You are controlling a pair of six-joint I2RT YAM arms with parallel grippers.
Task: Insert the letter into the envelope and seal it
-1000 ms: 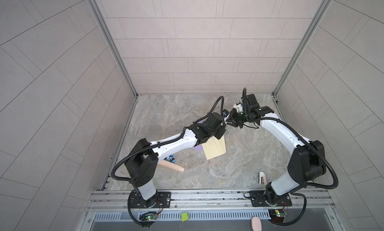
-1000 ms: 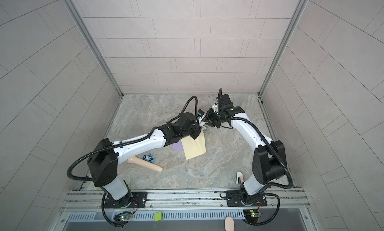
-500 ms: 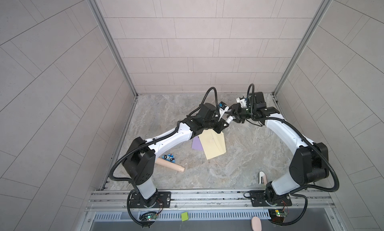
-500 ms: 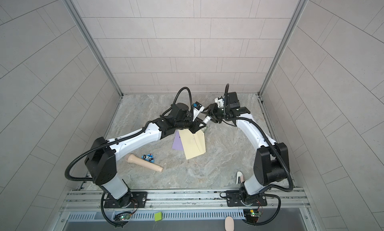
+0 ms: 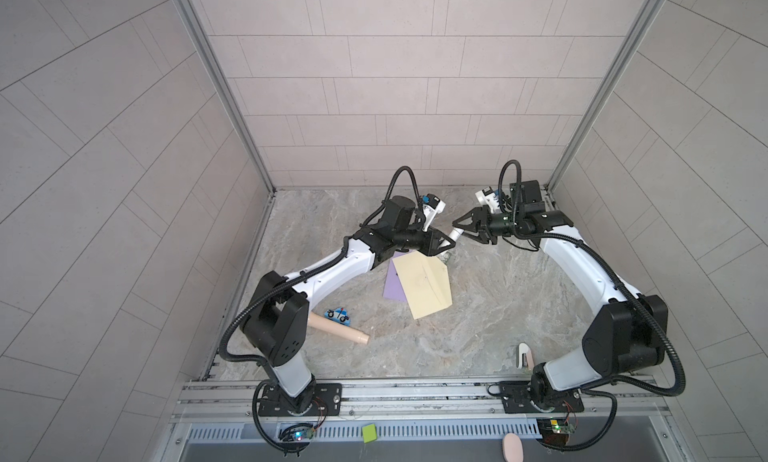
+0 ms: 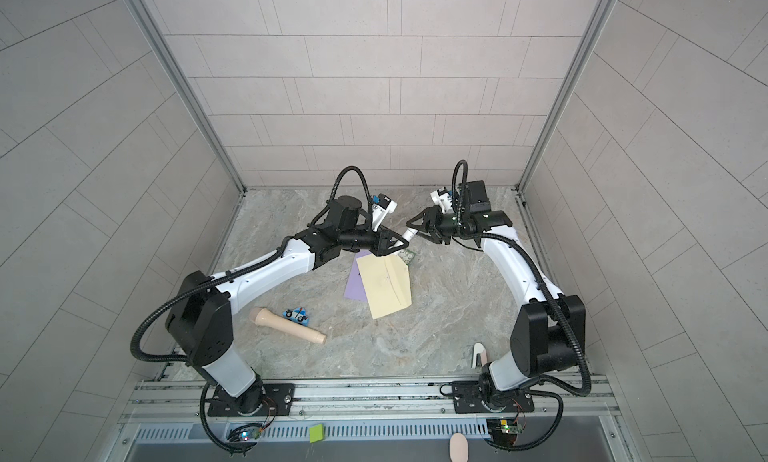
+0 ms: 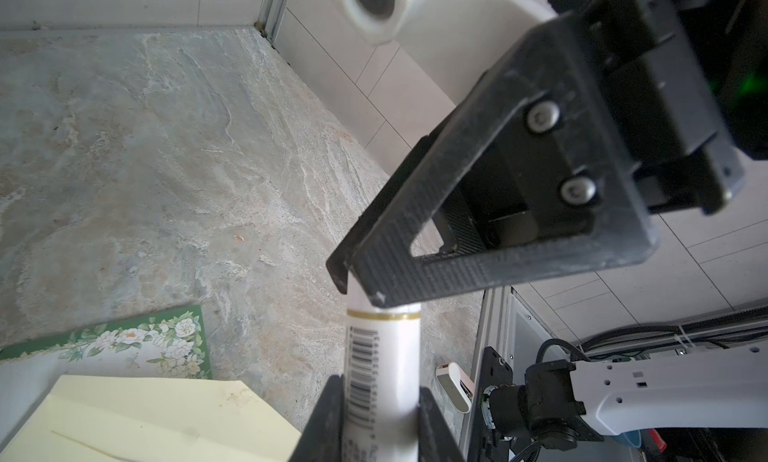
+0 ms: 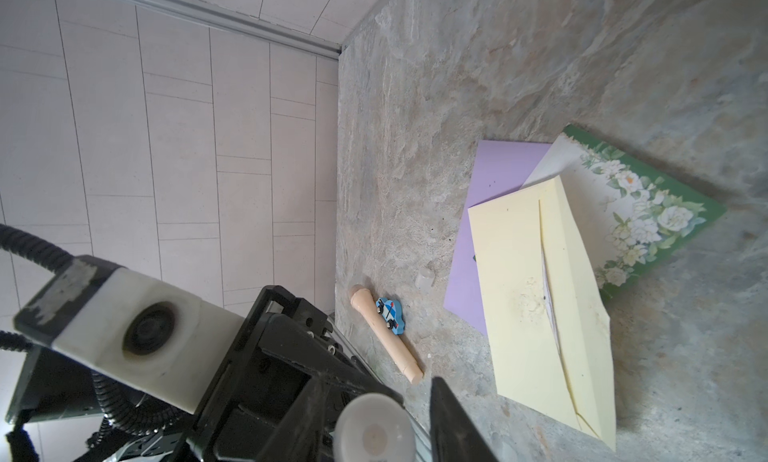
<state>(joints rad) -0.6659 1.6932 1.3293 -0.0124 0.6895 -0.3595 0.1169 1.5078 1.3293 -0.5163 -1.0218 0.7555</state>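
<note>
Envelope, pale yellow, flat on the counter mid-field, much where it lay a second ago but now uncovered. A floral-bordered card juts from its far edge; inside or merely under, cannot tell. A purple sheet shows under its left side. Flap not visibly stuck down. The change is above the envelope. A second ago both grippers crowded low over its far end; now they have lifted clear and toward the back wall, meeting in the air. Left gripper: fingers pinching the barrel of a white glue stick, which points at the right arm. Right gripper: fingers partly spread, bracketing the stick's tip; whether they press it, cannot tell. The tip shows round and pale in the right wrist view; cap or bare glue, unclear. Reading: this looks like uncapping or a hand-over, preparation for sealing. If the card is the letter, insertion looks unfinished. Toy car and wooden peg lie side by side, near left.
</note>
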